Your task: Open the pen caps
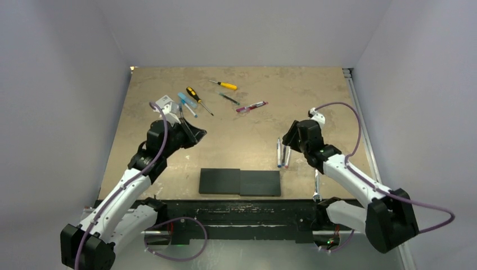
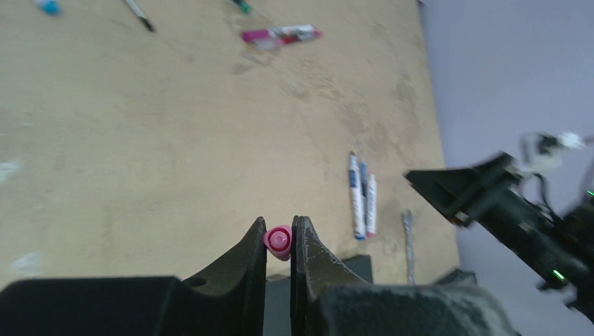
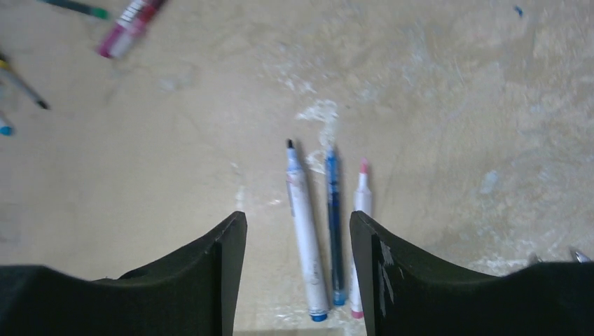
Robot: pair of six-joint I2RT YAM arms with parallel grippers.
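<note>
The jaws of the left arm (image 1: 152, 140) are closed on a small pink cap (image 2: 279, 241), over the left half of the desk (image 1: 236, 140). The jaws of the right arm (image 1: 337, 166) stand open above three pens (image 3: 329, 231) lying side by side towards the right edge. The magenta cap (image 1: 242, 109), near the far edge, seems still on its pen. It looks light, stiff and smooth, probably slippery, and is best pinched across its short body.
</note>
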